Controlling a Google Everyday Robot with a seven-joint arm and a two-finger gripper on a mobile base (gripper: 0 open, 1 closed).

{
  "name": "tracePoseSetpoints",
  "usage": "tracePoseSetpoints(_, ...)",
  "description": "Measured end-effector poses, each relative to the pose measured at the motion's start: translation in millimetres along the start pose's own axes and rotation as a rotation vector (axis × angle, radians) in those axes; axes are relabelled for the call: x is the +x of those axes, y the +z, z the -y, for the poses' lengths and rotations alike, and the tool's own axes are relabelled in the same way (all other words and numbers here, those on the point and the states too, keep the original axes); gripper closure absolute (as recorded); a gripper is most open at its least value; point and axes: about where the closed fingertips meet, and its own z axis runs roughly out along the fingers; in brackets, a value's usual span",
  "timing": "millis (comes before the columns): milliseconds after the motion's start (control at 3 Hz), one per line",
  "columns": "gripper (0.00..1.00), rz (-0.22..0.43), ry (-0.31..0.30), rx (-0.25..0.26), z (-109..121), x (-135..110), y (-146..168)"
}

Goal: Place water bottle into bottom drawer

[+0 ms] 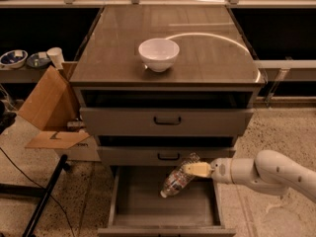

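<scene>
- The bottom drawer [140, 207] stands open below and left of my fingers [200, 170].
- The water bottle [176, 181] hangs tilted over it, cap pointing down-left, away from the fingers.
- The gripper [190, 169] has its fingers closed on the bottle's base end. I judge it light, thin-walled and slick, best held gently near that stiffer base.

Greys, whites, tan
Cream gripper [195, 169] over the plain grey bottom drawer [148, 209], pinching the clear crinkled water bottle [177, 180], white cap; white bowl [158, 54] on the glossy brown cabinet top [212, 58]; tan cardboard box [49, 105] beside.
</scene>
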Motion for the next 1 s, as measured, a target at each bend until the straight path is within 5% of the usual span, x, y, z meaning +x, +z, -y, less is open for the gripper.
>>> tracePoseSetpoints(333,1.0,-0.035,0.092,0.005,34.3,8.6,44.6)
tracePoseSetpoints(1000,1.0,-0.076,0.175,0.026,65.7,21.0,79.2)
